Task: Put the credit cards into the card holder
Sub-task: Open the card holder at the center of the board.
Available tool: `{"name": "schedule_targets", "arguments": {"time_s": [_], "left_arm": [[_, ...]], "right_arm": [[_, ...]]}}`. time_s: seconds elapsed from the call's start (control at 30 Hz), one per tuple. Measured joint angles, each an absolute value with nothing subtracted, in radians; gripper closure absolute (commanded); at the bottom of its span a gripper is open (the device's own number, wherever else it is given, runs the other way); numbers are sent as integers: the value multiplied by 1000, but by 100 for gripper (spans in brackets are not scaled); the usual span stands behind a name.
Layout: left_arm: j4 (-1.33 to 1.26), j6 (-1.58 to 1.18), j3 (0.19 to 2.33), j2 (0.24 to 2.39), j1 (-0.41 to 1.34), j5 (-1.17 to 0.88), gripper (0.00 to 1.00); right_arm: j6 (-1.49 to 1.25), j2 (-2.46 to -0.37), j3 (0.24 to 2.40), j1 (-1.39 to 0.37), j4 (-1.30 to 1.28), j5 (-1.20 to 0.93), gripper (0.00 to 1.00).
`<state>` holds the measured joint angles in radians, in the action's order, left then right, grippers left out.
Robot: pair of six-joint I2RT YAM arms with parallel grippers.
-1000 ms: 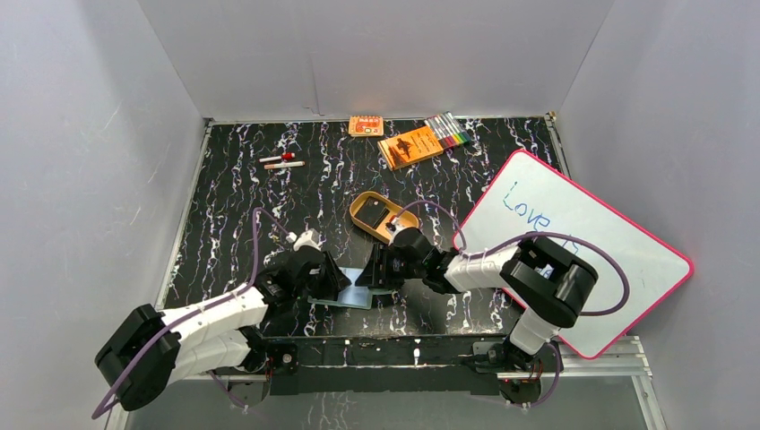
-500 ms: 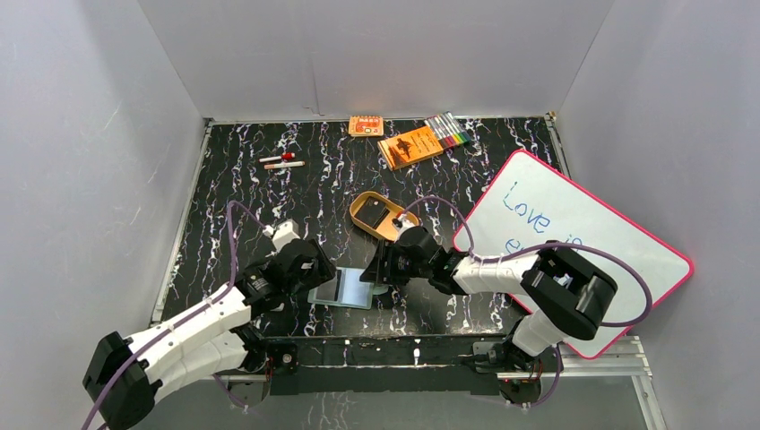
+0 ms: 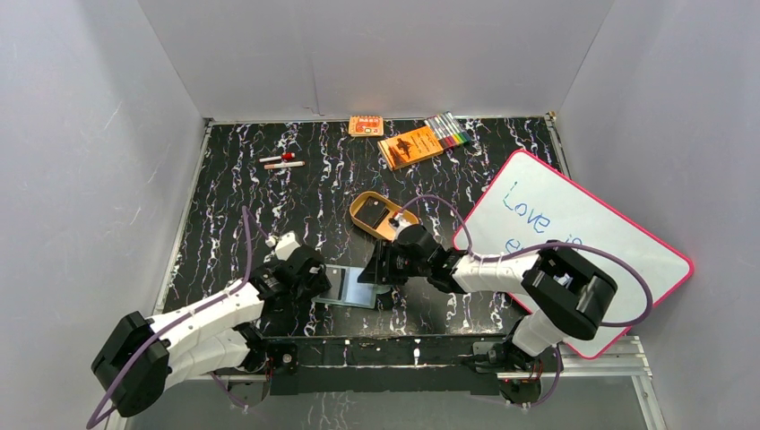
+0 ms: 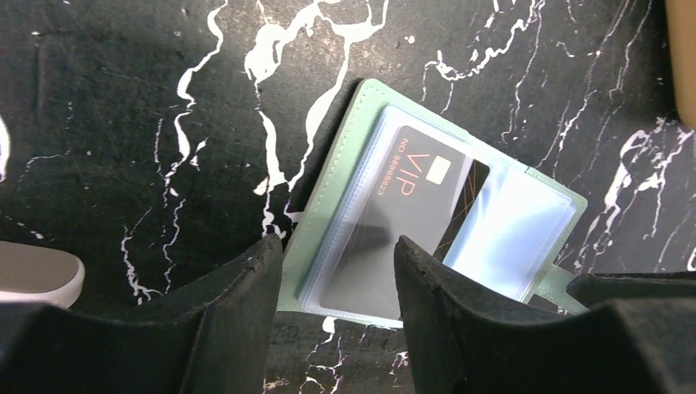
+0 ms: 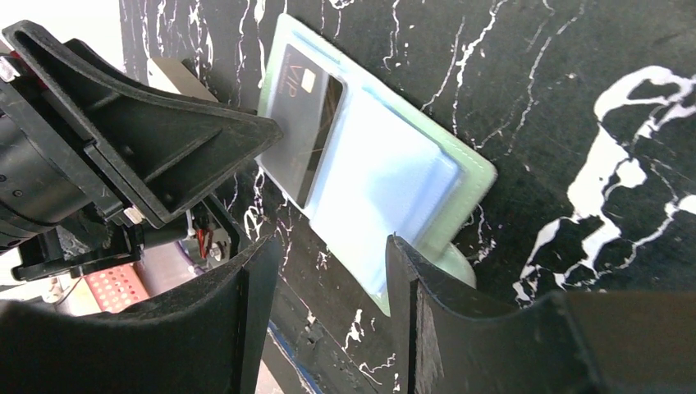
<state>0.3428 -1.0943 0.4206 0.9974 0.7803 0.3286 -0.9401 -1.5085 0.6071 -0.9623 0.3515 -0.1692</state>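
The sage-green card holder (image 3: pixel 351 288) lies open on the black marbled table near the front edge, between my two grippers. In the left wrist view the holder (image 4: pixel 328 205) has a dark "VIP" credit card (image 4: pixel 414 193) inside a clear pocket. The card also shows in the right wrist view (image 5: pixel 308 115), in the holder (image 5: pixel 472 168). My left gripper (image 4: pixel 338 275) is open and empty just left of the holder (image 3: pixel 314 283). My right gripper (image 5: pixel 332 250) is open and empty at the holder's right end (image 3: pixel 374 272), with one finger beside the snap tab.
A tan oval tray (image 3: pixel 363 208) stands just behind the right gripper with a small dark flat thing in it. A whiteboard (image 3: pixel 574 251) lies at the right. An orange booklet (image 3: pixel 410 147), markers (image 3: pixel 448 131), an orange box (image 3: pixel 365 125) and pens (image 3: pixel 281 161) lie at the back.
My left gripper drew back to the left off the holder, uncovering it, then edged toward it again. The right gripper shifted slightly and then held still.
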Motion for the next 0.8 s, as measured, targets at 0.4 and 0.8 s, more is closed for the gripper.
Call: {"name": "schedule_targets", "arguments": {"time_s": [0.4, 0.8], "left_arm": [[269, -1126, 371, 949, 774, 287, 54], [265, -1129, 368, 944, 774, 278, 54]], "right_arm": [[-970, -1568, 640, -962, 364, -159, 41], [-974, -1541, 637, -962, 340, -105, 40]]}}
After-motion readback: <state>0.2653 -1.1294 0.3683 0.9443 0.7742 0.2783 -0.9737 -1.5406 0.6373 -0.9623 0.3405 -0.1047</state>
